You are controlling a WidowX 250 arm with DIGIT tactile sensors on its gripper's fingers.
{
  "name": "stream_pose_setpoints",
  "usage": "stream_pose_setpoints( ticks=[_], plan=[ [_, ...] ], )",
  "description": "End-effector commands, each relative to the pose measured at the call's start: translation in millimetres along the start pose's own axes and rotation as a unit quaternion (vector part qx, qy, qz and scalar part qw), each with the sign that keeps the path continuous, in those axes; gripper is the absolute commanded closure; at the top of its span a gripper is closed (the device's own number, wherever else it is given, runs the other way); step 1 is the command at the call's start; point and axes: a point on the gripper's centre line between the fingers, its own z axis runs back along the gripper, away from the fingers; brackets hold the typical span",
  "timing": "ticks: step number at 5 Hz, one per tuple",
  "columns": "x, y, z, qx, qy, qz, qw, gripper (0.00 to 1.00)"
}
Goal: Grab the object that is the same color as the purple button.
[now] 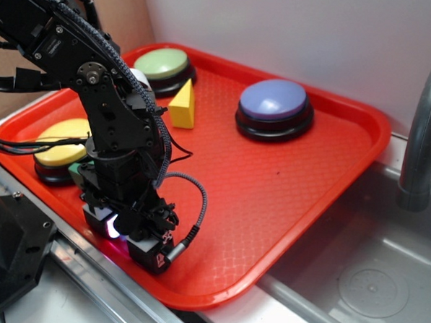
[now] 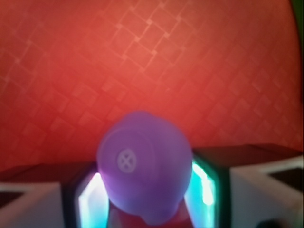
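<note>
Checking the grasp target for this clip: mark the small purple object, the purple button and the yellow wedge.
purple object [image 2: 145,166]: wrist view, middle of its rounded body.
purple button [image 1: 274,99]: exterior view, centre of its dome top.
yellow wedge [image 1: 183,106]: exterior view, its front face.

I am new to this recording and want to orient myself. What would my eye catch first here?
First, the bright red tray that fills the scene, with the big purple button near its far edge. Next, the black arm reaching down at the near left corner, its tool glowing. In the wrist view, a small purple lump sits between the lit fingers, seemingly gripped.
</note>
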Motion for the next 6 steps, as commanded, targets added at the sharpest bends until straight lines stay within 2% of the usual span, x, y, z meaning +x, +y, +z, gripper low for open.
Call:
stream_pose_setpoints(
  ticks=[1,3,4,6],
  plan=[
    [16,-6,37,-0.004,-0.021,-0.005,1.0,1.0],
    [46,6,96,-0.01,-0.073,-0.01,0.997,1.0],
    [59,23,125,-0.007,-0.085,-0.023,0.996,1.0],
    [65,50,166,-0.005,-0.131,-0.023,0.991,1.0]
  ],
)
